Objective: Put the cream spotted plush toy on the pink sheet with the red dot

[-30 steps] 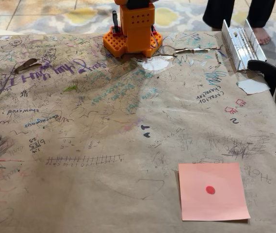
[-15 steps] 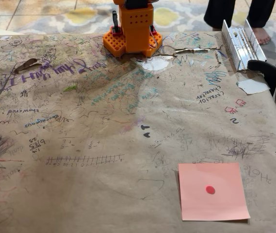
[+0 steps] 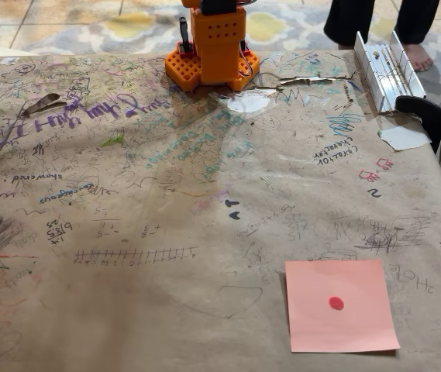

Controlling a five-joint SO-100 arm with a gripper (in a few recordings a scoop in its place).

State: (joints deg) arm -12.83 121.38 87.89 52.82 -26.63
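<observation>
Pink paper sheet (image 3: 340,305), square with a red dot (image 3: 335,303) near its centre, is lying flat and bare at the lower right of the fixed view, on brown table paper (image 3: 166,201) covered in scribbles and handwriting. Orange arm base (image 3: 214,48) is standing at the far edge, well apart from the sheet; its claw is lying beyond the top of the picture, so whether it is wide or narrow cannot be told. Beside a metal rail (image 3: 385,70) at the right, a person's bare foot (image 3: 418,54) is resting on the floor.
</observation>
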